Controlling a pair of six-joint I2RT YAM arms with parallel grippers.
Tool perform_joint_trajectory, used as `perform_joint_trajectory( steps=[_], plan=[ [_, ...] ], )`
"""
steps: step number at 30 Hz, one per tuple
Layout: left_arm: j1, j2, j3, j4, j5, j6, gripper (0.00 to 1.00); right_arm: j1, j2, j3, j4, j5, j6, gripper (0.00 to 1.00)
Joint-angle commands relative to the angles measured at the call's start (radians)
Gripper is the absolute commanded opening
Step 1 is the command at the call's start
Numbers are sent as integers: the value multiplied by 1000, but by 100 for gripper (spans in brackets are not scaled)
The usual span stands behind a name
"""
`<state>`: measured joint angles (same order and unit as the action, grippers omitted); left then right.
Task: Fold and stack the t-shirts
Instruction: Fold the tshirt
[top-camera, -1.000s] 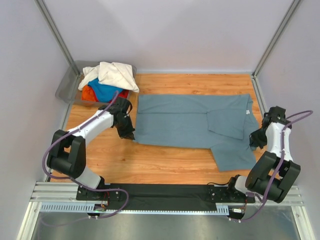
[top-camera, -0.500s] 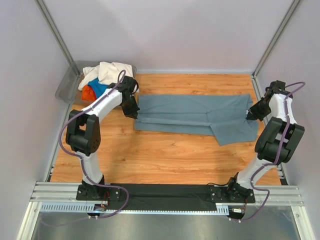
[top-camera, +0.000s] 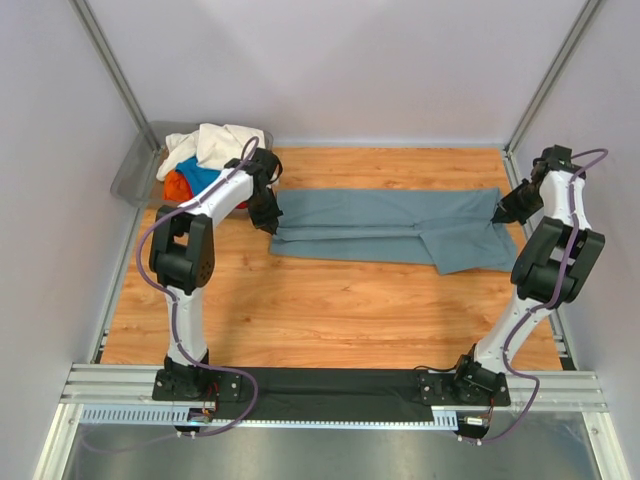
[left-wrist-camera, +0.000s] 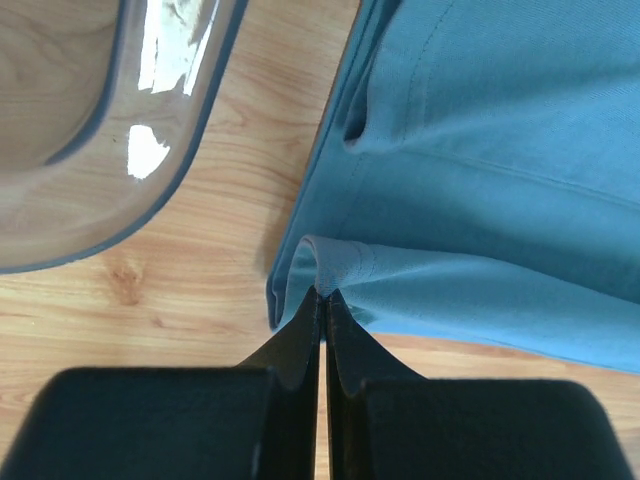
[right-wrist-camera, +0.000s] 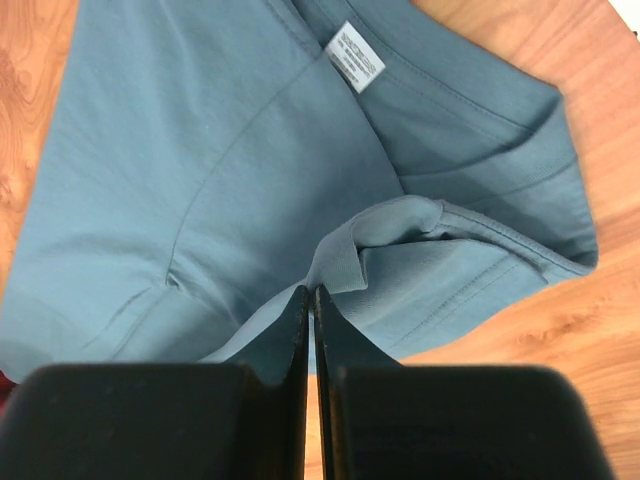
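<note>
Now: slate grey-blue t-shirt (top-camera: 380, 225) lies as a long band across the far half of the surface (top-camera: 330, 320). Collar end is to the right, with the white neck label (right-wrist-camera: 355, 57) showing in the right wrist view.

- Left hand (top-camera: 268, 215): fingers pressed together, pinching a small ridge of cloth at the shirt's left edge.
- Right hand (top-camera: 503, 208): same, nipping a fold beside the collar.
- Other t-shirts, cream-white (top-camera: 228, 145), bright blue (top-camera: 205, 180) and red-orange (top-camera: 175, 188), are heaped in the grey bin (top-camera: 132, 178) at the far left corner.

Step in hand, as I read it: a lengthwise fold, both ends carried together.
- Keep the two pinches level and the cloth lightly taut between them, so the crease runs straight.
- Set edge on edge before letting go, and release both sides at once.
- A flap (top-camera: 470, 255) juts toward the near side at the right end and will likely need tucking.

Room:
- Left hand works just beside the bin wall; a drift further left could snag it.
- Right hand is near the right wall (top-camera: 600, 150), with little slack to pull outward.
- Bare wood lies between the shirt and the arm bases, the better direction for any next fold.
</note>
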<state>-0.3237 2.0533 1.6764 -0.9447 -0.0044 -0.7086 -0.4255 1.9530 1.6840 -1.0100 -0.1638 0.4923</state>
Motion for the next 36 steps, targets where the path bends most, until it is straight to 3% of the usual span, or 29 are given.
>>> perform_joint_trajectory(
  steps=[1, 12, 14, 15, 16, 17, 20, 23, 26, 29, 32, 36],
  plan=[
    [23, 13, 42, -28, -37, 5, 0, -2, 40, 88, -1, -13, -11, 0],
    [28, 85, 123, -29, -2, -5, 2, 10, 159, 193, -16, -39, -8, 3],
    [28, 91, 146, -35, -2, 6, 15, 10, 190, 207, 0, -42, -3, 9],
    [26, 88, 152, -35, -2, 20, 36, 10, 202, 232, 16, -43, -3, 12],
    [26, 79, 151, -40, -21, 23, 45, 10, 216, 256, 24, -39, -15, 25],
    [26, 68, 143, -42, -25, 34, 52, 8, 251, 285, 19, -31, -27, 31],
    [20, -31, 89, -42, -34, 83, 60, 13, 290, 439, -77, 33, -81, 43],
    [-20, -181, -4, -22, -89, 150, 64, 52, 188, 395, -90, 86, -95, 50],
    [-49, -304, -122, 84, -2, 190, 63, 163, 13, 166, 28, 44, -54, 55],
    [-90, -320, -173, 170, 128, 213, 52, 273, -106, -52, 127, 7, 20, 54],
    [-106, -257, -173, 207, 250, 204, 38, 368, -173, -170, 224, 49, 88, 40],
    [-112, -162, -152, 259, 284, 201, 33, 470, -157, -225, 226, 83, 92, 35]
  ],
)
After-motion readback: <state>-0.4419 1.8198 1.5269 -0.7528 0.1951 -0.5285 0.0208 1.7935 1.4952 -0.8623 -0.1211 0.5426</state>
